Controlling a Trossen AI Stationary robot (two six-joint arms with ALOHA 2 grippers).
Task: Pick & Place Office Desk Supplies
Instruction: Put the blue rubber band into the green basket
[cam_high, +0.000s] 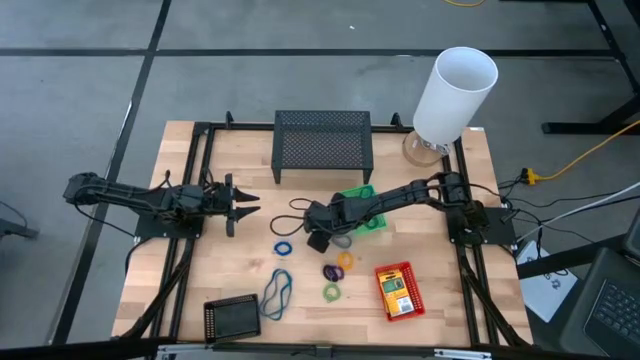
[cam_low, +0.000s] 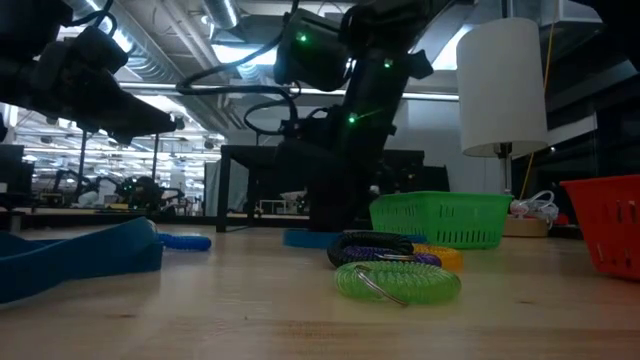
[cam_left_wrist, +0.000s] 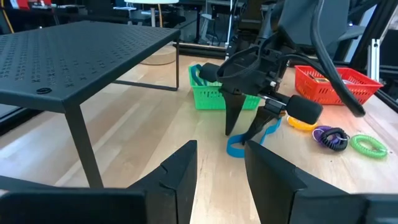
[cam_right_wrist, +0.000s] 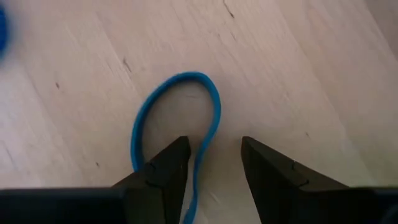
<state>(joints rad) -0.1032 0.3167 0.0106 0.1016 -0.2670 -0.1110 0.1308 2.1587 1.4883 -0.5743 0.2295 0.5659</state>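
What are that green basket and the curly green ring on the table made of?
The green basket looks like moulded plastic: glossy, with a slotted lattice wall. The curly green ring seems to be a translucent plastic coil, light passing through its turns. Neither can be confirmed by look alone.

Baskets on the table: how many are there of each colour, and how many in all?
Red basket: 1
Green basket: 1
Black basket: 1
Total: 3
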